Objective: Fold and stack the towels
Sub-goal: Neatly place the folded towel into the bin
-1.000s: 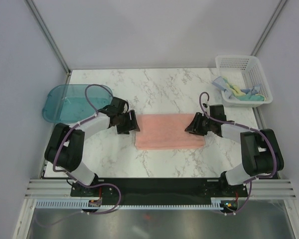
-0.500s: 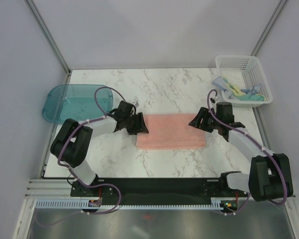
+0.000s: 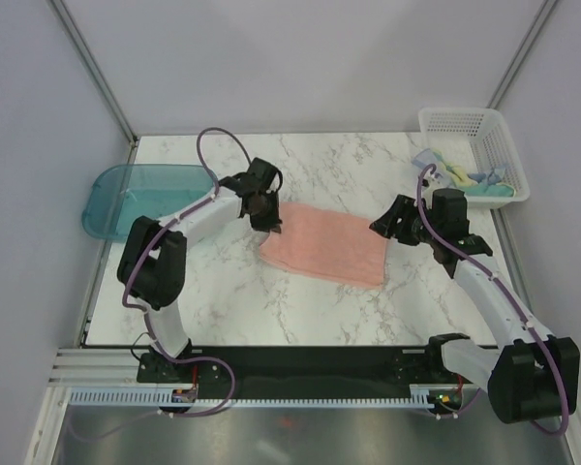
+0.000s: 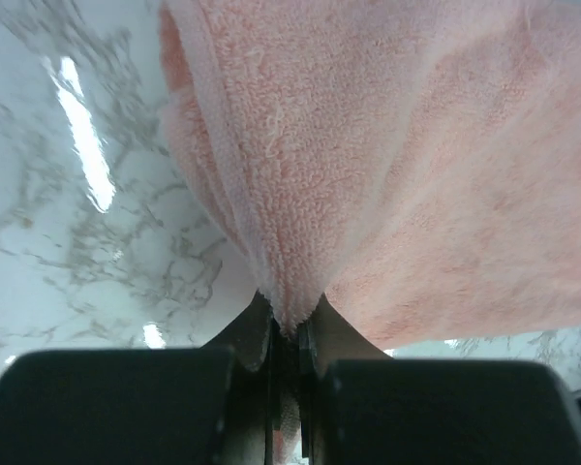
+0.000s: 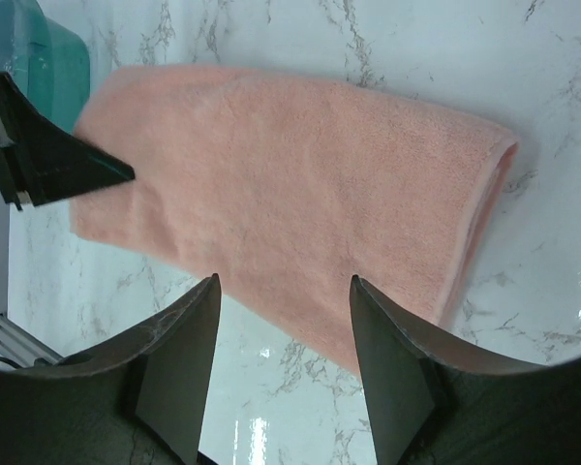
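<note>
Pinching the left edge of the salmon-pink towel [image 3: 324, 247], the left gripper [image 3: 269, 215] is clamped tight. The towel lies skewed mid-desk [image 3: 320, 165], and the right gripper [image 5: 283, 286] hangs open above its right end.

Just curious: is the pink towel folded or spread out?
Folded: the towel shows stacked layers where the left gripper pinches its edge.
</note>
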Robot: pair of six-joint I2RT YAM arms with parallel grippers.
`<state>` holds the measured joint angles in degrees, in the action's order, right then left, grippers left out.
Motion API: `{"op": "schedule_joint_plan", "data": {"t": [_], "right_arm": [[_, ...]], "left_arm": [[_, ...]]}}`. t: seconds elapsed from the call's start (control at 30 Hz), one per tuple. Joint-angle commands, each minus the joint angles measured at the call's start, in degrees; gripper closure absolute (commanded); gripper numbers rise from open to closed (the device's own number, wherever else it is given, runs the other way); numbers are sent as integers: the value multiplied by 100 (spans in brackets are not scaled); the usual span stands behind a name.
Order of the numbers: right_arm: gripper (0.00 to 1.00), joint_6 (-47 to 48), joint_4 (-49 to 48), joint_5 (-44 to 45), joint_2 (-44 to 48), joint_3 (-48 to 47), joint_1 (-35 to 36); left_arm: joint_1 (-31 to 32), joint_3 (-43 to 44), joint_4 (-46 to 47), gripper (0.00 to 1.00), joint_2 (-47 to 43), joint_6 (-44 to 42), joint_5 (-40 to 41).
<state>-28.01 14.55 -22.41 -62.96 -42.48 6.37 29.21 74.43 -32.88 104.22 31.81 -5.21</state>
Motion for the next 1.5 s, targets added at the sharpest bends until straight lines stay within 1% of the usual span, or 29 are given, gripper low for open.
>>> {"op": "schedule_joint_plan", "data": {"t": [0.0, 0.1, 0.13, 0.17, 0.23, 0.27, 0.3, 0.37, 0.5, 0.57, 0.6, 0.67, 0.7, 0.8, 1.0, 1.17, 1.2, 1.27, 1.37, 1.47], "right_arm": [[36, -3, 74, -61, 196, -278, -13], [36, 120, 180, -35, 196, -384, -22], [36, 138, 198, -9, 196, -401, -22], [36, 164, 198, -17, 196, -419, -13], [36, 199, 198, -17, 188, -437, -13], [36, 208, 198, -17, 161, -437, -13], [36, 226, 206, -17, 152, -454, -13], [36, 270, 207, 9, 117, -454, -13], [36, 314, 198, 9, 47, -489, -13], [36, 322, 206, -8, 12, -524, -13], [36, 322, 198, -35, 3, -533, -22], [36, 314, 206, -35, -15, -577, -13], [36, 314, 198, -44, -23, -595, -22], [36, 305, 154, -61, -6, -621, -13], [35, 305, 23, -52, 152, -542, -13], [36, 323, -48, -131, 91, -516, -13], [35, 322, -101, -149, 82, -507, -13], [35, 296, -180, -193, 56, -481, -22], [35, 270, -250, -228, 29, -454, -13], [36, 287, -250, -246, 20, -437, -22]], "left_arm": [[-100, 966, -1437, 98, 159, -448, 1125], [-188, 1529, -1834, 98, 291, -606, 1547], [-275, 1687, -2114, 98, 396, -650, 1645], [-319, 2002, -2239, 98, 440, -746, 1812], [-504, 2328, -2520, 98, 581, -843, 1979], [-565, 2643, -2808, 98, 625, -913, 2093], [-618, 2786, -2950, 98, 651, -940, 2312], [-785, 3137, -3266, 98, 661, -1001, 2498], [-987, 3507, -3636, 98, 608, -1159, 3191], [-1198, 3683, -3725, 98, 625, -1247, 3412], [-1286, 3727, -3751, 98, 643, -1282, 3648], [-1523, 3850, -3734, 98, 669, -1396, 3982], [-1611, 3859, -3682, 98, 695, -1449, 4297], [-1971, 3815, -3339, 98, 783, -1704, 4607], [-2665, 3596, -2241, 98, 1135, -2433, 4608], [-2904, 3587, -2065, 98, 1433, -2531, 4564], [-3086, 3587, -2064, 98, 1477, -2540, 4582], [-3176, 3561, -2055, 98, 1591, -2575, 4660], [-3255, 3421, -1994, 98, 1583, -2584, 4836], [-3387, 3498, -1941, 98, 1574, -2618, 4828]]}}
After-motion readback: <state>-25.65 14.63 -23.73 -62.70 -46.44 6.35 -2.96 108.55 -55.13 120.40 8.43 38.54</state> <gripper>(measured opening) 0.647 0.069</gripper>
